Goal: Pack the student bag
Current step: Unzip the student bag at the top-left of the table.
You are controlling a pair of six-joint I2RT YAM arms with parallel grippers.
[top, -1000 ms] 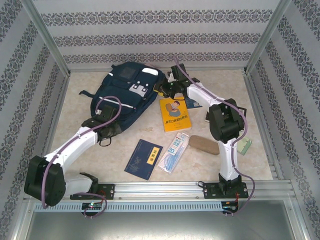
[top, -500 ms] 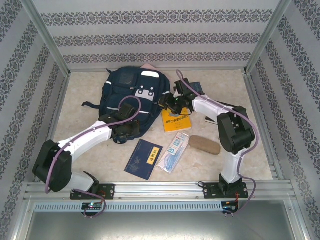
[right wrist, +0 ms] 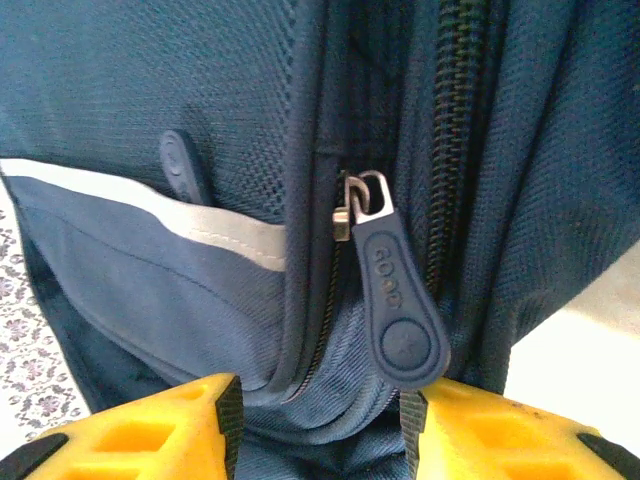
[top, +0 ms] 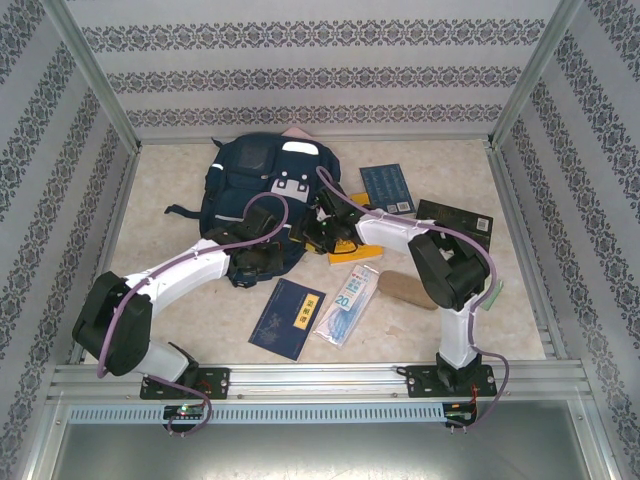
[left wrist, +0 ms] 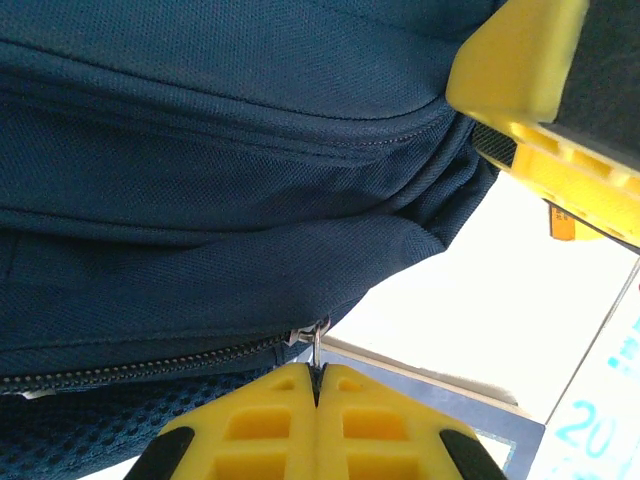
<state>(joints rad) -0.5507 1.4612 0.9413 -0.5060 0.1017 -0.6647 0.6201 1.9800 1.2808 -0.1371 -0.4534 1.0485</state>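
**Both grippers at the bag's zip edge**

Top view: the left arm reached from its base across to the near edge of the bag [top: 262, 185], with the left gripper [top: 258, 262] on that edge. The right arm was folded, its forearm running leftward, and the right gripper [top: 322, 228] sat at the bag's right side. The bag lay flat, pocket up, at the far middle of the beige table [top: 180, 310]. A yellow book [top: 350, 252] lay partly under the right forearm. A notebook [top: 288, 318], a packet [top: 345, 303] and a brown case [top: 405, 288] lay nearer the bases. Patterned walls [top: 320, 75] closed three sides.

Left wrist: the yellow fingers [left wrist: 260, 425] were pressed together, nipping the thin metal zip pull [left wrist: 316, 352] at their tips. Navy fabric lay above them, and the zip [left wrist: 150, 365] ran off to the left.

Right wrist: the fingers [right wrist: 150, 435] stood about half open, still closing, with bag fabric behind their gap. A rubber tab [right wrist: 395, 310] hung just above one finger, and a grey stripe [right wrist: 150, 205] crossed the fabric beside it.
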